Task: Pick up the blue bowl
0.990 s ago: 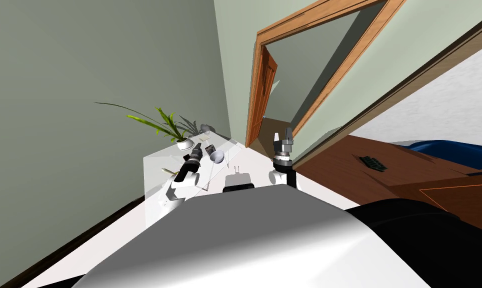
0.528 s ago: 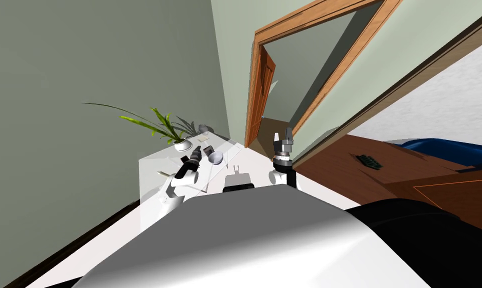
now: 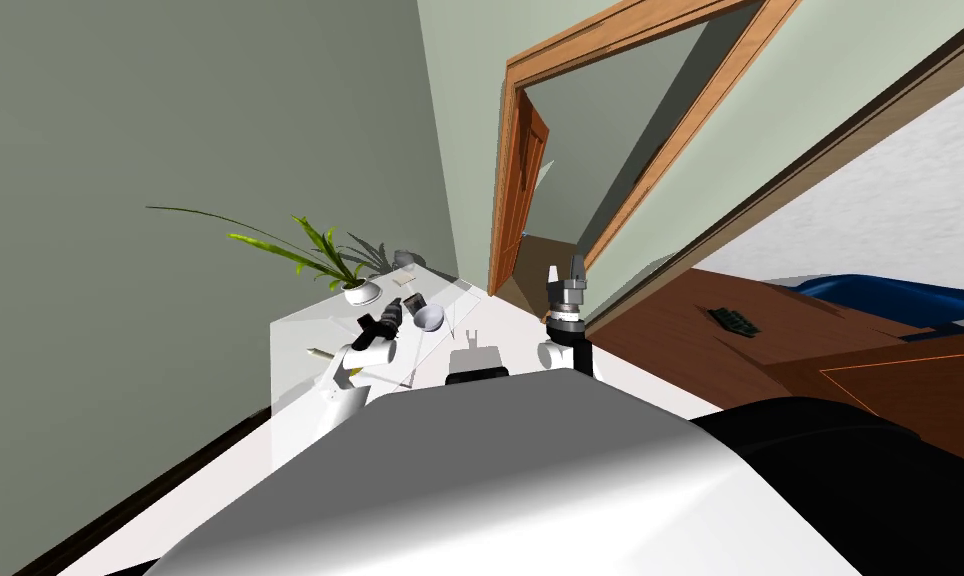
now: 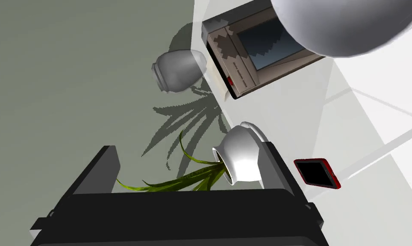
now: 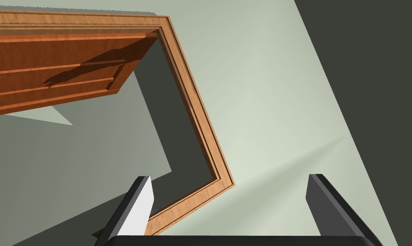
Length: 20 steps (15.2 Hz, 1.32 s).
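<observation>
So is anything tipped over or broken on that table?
Nothing looks spilled or broken. The plant pot and jar stand upright on the white table; the slant is the camera's. One oddity: the bowl looks grey, not blue.

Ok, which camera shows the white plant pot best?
The left wrist view: the round white plant pot sits large and close to the left gripper. The head view has it tiny on the white table. The right wrist view faces a wooden door frame.
</observation>
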Tool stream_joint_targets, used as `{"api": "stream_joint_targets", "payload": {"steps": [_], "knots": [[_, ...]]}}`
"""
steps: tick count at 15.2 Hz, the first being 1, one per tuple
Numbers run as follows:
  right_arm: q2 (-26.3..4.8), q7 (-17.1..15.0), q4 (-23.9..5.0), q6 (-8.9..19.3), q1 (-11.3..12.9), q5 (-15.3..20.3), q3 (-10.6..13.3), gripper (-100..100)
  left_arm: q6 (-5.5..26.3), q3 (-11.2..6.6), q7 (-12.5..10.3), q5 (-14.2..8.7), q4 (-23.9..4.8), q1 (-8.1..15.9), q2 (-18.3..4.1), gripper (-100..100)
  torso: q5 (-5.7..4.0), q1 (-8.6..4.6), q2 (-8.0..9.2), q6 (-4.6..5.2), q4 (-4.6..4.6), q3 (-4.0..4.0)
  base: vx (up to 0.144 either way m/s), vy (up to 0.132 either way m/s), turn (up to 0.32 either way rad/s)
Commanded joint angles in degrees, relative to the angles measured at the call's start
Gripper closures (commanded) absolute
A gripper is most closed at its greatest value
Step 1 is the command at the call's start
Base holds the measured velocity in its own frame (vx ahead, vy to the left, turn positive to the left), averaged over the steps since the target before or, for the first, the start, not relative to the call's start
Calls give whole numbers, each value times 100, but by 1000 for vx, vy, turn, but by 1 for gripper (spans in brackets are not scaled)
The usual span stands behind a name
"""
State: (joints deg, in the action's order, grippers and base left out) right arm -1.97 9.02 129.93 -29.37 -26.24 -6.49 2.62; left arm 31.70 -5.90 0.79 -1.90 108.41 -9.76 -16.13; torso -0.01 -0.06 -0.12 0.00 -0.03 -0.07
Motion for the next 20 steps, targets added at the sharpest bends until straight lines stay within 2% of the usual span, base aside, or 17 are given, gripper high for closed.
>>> {"api": "stream_joint_targets", "payload": {"steps": [1,2,4,5,7,8,9,11,12,14,15,16,18,19,20], "knots": [[0,0,0,0,0,0,0,0,159,-14,3,-18,-2,16,-12,-100,0,0,0,0,0,0,13,-7,1],[0,0,0,0,0,0,0,0,359,-79,29,-66,-141,121,-12,-100,0,1,3,0,1,2,16,-11,-25],[0,0,0,0,0,0,0,0,532,-79,29,-66,-141,121,-12,-100,0,1,3,1,1,2,21,-11,-24],[0,0,0,0,0,0,0,0,691,-143,54,-113,-276,225,-4,-100,0,1,3,0,1,2,30,-15,-32],[0,0,0,0,0,0,0,0,903,-143,54,-113,-276,225,-4,-100,0,-1,-1,0,0,-1,28,-16,-20],[0,0,0,0,0,0,0,0,903,-143,54,-113,-276,225,-4,-100,0,-1,0,0,0,0,10,-8,3],[0,0,0,0,0,0,0,0,1108,-207,78,-160,-406,328,11,-100,0,1,4,0,1,2,16,-13,-23],[0,0,0,0,0,0,0,0,1268,-207,78,-160,-406,328,11,-100,0,-1,3,0,1,2,19,-13,-22],[0,0,0,0,0,0,0,0,1406,-269,101,-205,-534,429,35,-100,0,0,4,0,1,2,21,-10,-30],[0,0,0,0,0,0,0,0,1626,-269,101,-205,-534,429,35,-100,0,0,2,0,1,1,21,-13,-20],[0,0,0,0,0,0,0,0,1764,-329,124,-250,-659,527,65,-100,0,-1,3,0,1,2,23,-18,-24],[0,0,0,0,0,0,0,0,1881,-329,124,-250,-659,527,65,-100,0,-2,2,0,1,1,27,-21,-30],[0,0,0,0,0,0,0,0,1974,-329,124,-250,-659,527,65,-100,-1,-2,2,0,1,1,16,-10,-4],[0,0,0,0,0,0,0,0,2183,-388,147,-294,-782,623,101,-100,0,0,5,-1,1,3,18,-10,-23],[0,0,0,0,0,0,0,0,2283,-388,147,-294,-782,623,101,-100,0,0,4,1,1,3,24,-13,-35]]}}
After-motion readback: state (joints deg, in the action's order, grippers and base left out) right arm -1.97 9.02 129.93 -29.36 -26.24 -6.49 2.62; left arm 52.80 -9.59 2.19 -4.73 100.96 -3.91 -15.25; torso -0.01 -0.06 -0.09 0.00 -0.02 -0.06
